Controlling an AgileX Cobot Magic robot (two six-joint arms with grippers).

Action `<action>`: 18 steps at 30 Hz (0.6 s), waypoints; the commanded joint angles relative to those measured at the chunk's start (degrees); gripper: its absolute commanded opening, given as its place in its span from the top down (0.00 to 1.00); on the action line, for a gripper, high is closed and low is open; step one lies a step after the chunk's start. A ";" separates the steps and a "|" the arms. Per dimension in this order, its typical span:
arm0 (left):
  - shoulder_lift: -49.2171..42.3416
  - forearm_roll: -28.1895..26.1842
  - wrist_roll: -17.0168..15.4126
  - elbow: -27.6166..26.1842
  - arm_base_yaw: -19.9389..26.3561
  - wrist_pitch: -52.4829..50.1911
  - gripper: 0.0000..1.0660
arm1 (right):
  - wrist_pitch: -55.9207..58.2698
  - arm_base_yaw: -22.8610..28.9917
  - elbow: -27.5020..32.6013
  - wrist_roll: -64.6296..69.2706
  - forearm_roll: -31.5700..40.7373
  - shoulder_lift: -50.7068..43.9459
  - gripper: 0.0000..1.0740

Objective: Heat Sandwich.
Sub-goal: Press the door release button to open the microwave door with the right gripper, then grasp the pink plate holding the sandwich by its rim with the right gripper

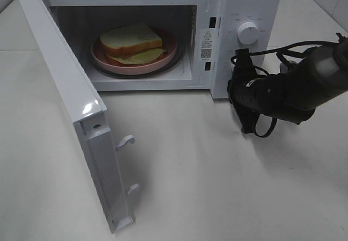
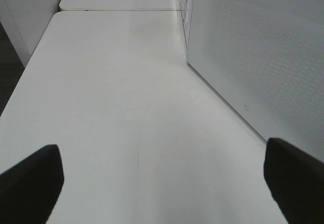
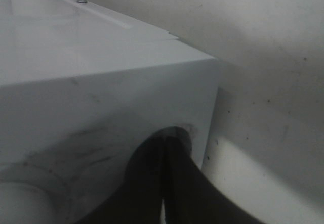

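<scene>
The sandwich (image 1: 132,41) lies on a round pink plate (image 1: 99,55) inside the white microwave (image 1: 250,1), whose door (image 1: 65,88) hangs wide open to the left. My right gripper (image 1: 241,59) is shut with nothing in it. Its tips (image 3: 166,148) rest close against the microwave's front panel near its lower right corner, just below the round knob (image 1: 248,33). My left gripper (image 2: 162,171) is open and empty, low over the table beside the meshed outer face of the door (image 2: 263,47). The exterior high view does not show the left arm.
Black cables (image 1: 283,56) loop around the right arm beside the microwave. Two latch hooks (image 1: 126,141) stick out from the door's free edge. White tabletop (image 1: 217,170) stretches in front of the microwave, and a table seam (image 2: 121,9) runs beyond the left gripper.
</scene>
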 commanded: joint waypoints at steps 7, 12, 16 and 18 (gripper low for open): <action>-1.43 -0.17 -0.06 0.17 0.17 -0.11 0.05 | 6.88 0.57 2.18 -5.27 -3.32 -4.87 0.99; -1.43 -0.17 -0.06 0.17 0.17 -0.11 0.05 | 8.08 0.57 6.13 -6.65 -3.50 -8.08 0.99; -1.43 -0.17 -0.06 0.17 0.17 -0.11 0.05 | 8.48 0.57 9.00 -8.59 -3.50 -11.29 0.98; -1.43 -0.17 -0.06 0.17 0.17 -0.11 0.05 | 9.57 0.57 10.26 -10.26 -3.50 -13.12 0.98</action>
